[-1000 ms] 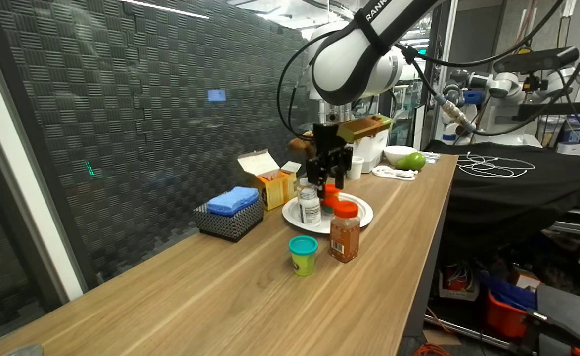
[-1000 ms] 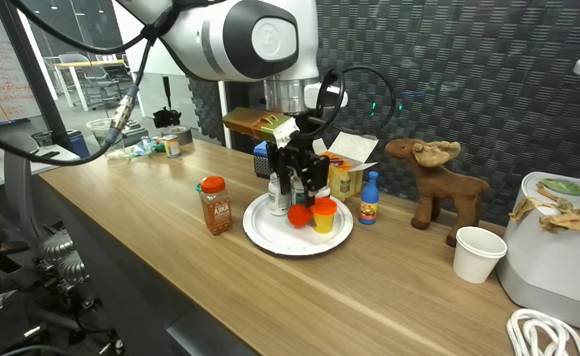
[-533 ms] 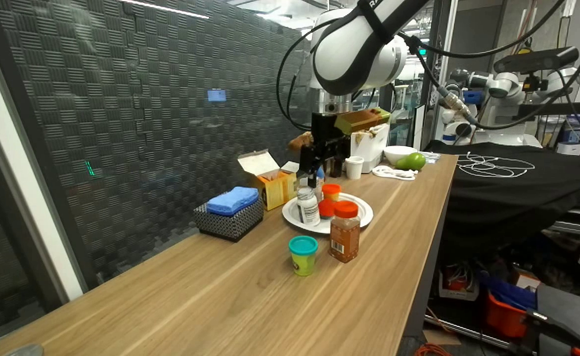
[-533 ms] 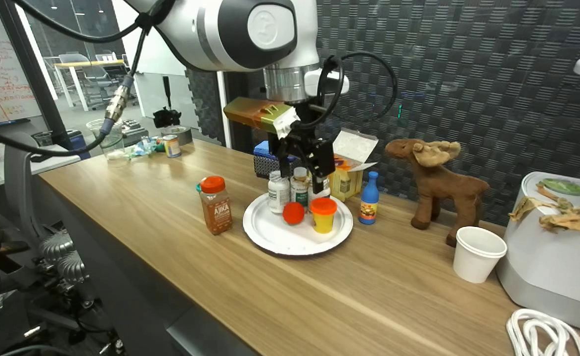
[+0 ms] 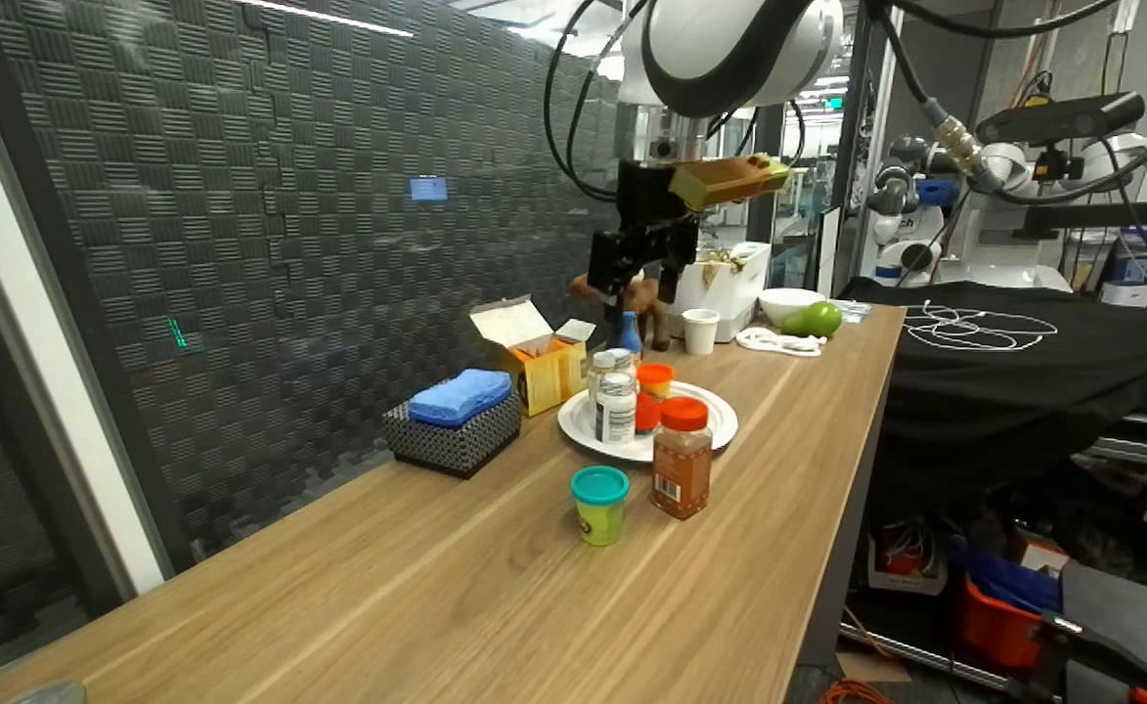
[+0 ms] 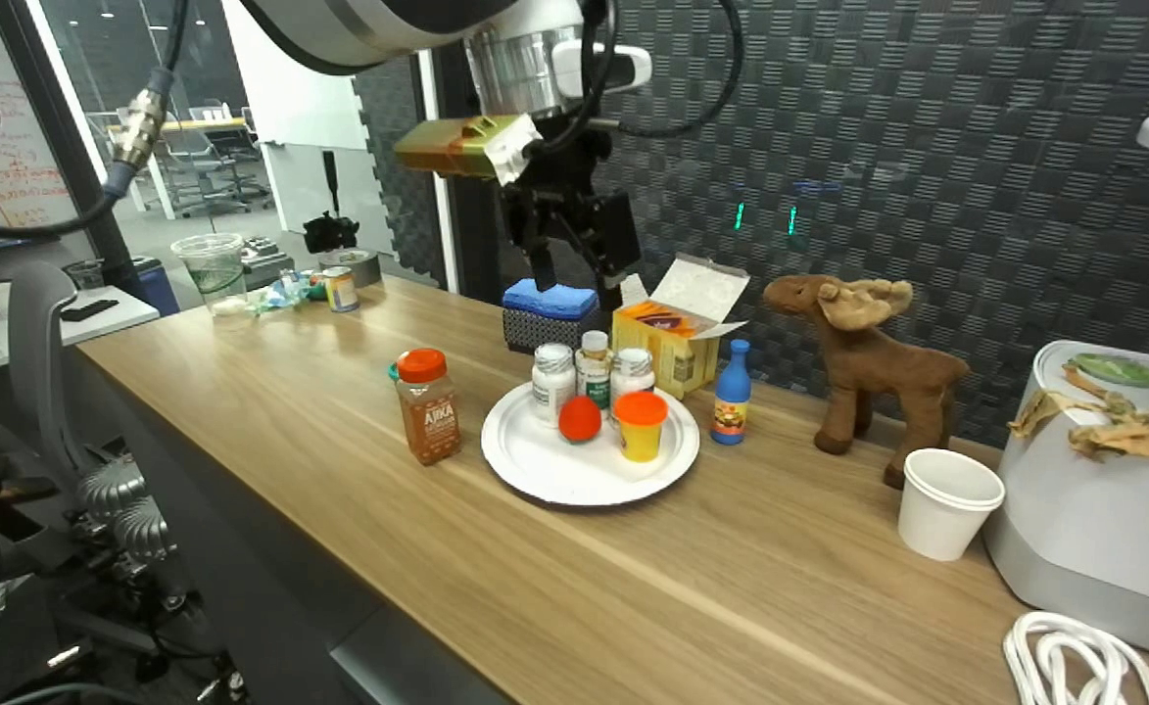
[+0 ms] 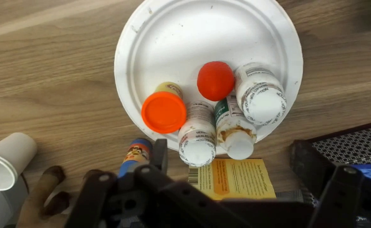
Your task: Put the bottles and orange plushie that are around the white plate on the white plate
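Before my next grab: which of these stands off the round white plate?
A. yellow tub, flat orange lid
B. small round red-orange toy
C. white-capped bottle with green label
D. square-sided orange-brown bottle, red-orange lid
D: in an exterior view the square-sided orange-brown bottle stands upright on the brown wood tabletop, with bare wood between it and the round white plate.
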You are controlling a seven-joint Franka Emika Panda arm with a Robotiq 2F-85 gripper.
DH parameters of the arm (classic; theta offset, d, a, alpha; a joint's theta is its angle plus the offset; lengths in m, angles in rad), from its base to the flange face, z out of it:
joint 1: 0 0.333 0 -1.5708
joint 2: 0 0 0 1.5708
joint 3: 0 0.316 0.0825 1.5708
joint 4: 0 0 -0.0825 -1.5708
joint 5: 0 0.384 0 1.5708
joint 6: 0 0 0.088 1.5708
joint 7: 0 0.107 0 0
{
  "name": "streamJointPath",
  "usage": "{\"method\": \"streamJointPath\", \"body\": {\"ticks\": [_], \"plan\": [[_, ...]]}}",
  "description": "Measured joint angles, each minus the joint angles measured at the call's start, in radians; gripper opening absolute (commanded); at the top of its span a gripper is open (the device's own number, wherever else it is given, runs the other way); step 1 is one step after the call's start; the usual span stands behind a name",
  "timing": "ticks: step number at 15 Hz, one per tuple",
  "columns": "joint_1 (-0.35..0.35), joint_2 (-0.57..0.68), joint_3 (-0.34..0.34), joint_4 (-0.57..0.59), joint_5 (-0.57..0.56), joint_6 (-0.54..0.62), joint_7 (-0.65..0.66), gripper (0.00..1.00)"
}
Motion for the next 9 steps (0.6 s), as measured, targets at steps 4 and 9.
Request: {"method": "streamJointPath", "body": {"ticks": [4,9], "plan": [[0.034,-0.090,0.018,-0.071,-0.044,-0.012,0.097,1.00],[0.053,-0.169,0.065,-0.181,-0.048,-0.028,0.180,1.00]]}}
